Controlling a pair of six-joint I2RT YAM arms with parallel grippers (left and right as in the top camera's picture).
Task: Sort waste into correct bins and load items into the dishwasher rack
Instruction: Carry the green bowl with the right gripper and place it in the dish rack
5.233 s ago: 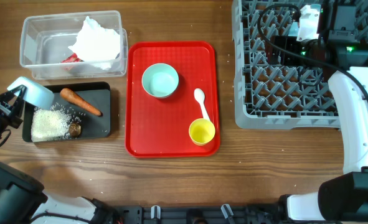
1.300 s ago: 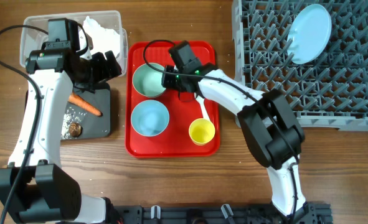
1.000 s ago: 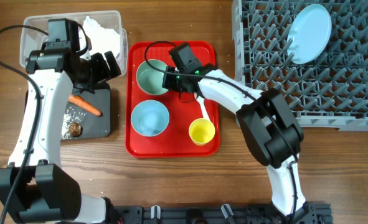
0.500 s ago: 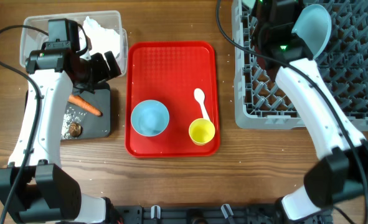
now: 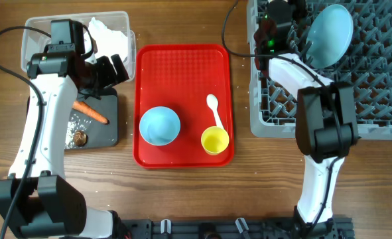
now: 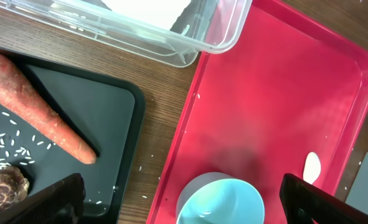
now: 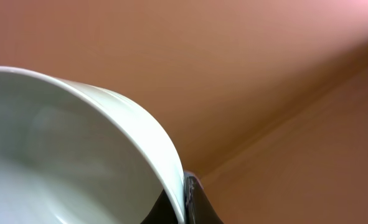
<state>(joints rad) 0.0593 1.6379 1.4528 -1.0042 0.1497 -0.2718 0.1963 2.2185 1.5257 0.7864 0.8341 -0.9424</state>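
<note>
**Overhead:** The left gripper [image 5: 114, 68] is seen at the near right corner of the clear tub [image 5: 28, 36], in which the white napkin [image 5: 109, 33] is held. The carrot [image 5: 91, 113] and brown scrap [image 5: 80, 138] are laid in the black tray [image 5: 109, 129]. The light blue bowl [image 5: 159, 125], yellow cup [image 5: 215, 141] and white spoon [image 5: 213, 109] are set on the red tray [image 5: 182, 66]. The right arm [image 5: 278, 18] is placed over the grey rack [image 5: 381, 113], with a round blue-green dish [image 5: 328, 28] beside it.

**Left wrist:** The fingers are spread wide, and nothing is held.

**Right wrist:** The teal bowl [image 7: 59, 155] is pinched at its rim by the right gripper [image 7: 185, 202].
</note>
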